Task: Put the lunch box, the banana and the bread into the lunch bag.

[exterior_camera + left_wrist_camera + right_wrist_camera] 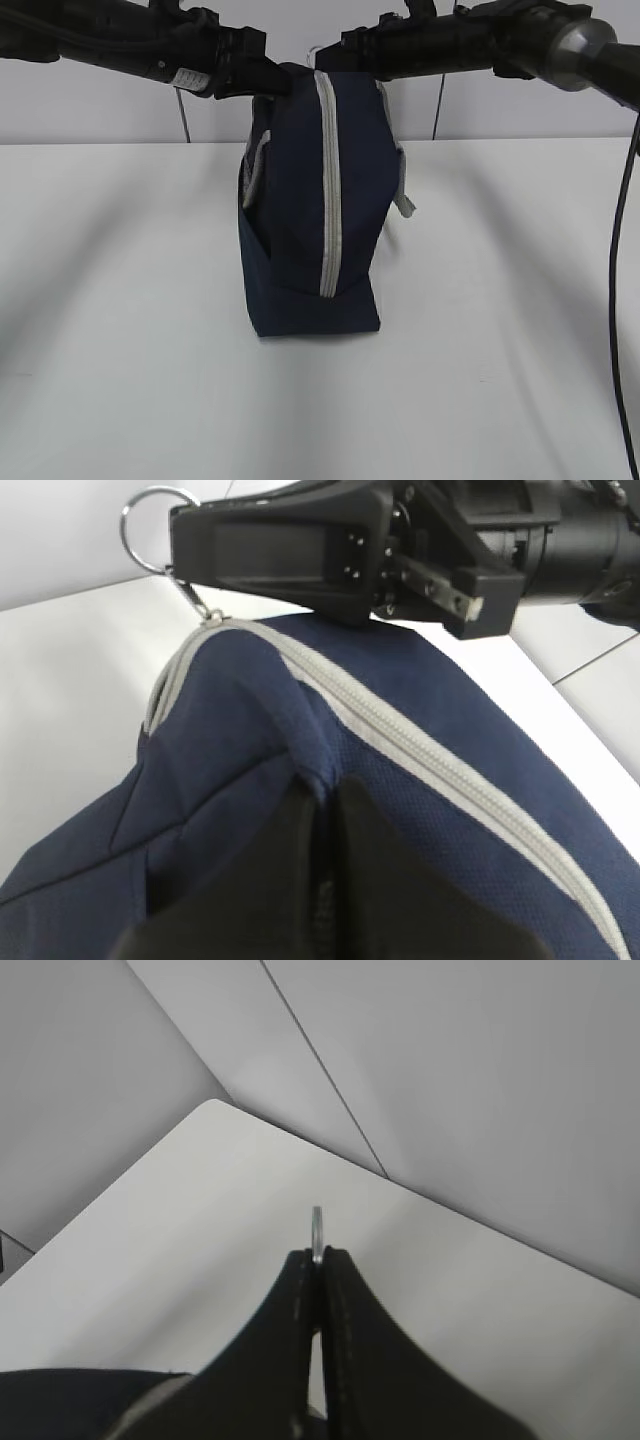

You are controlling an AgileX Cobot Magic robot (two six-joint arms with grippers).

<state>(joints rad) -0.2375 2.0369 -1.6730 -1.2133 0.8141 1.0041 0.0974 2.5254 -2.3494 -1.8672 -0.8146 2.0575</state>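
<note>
left jaws (322,815) clamped on lunch bag (300,200) fabric | right jaws (318,1260) clamped on ring pull (317,1230)

One lunch bag (310,210), one ring pull (150,515), one table (120,300), and two pincers, left pincer (325,810) and right pincer (318,1260).

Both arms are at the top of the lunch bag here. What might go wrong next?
1. The right gripper pinches only the thin metal ring pull by its edge; it may slip out.
2. The left gripper pinches just a fold of the lunch bag, so the standing bag may tip or lift when pulled.
</note>
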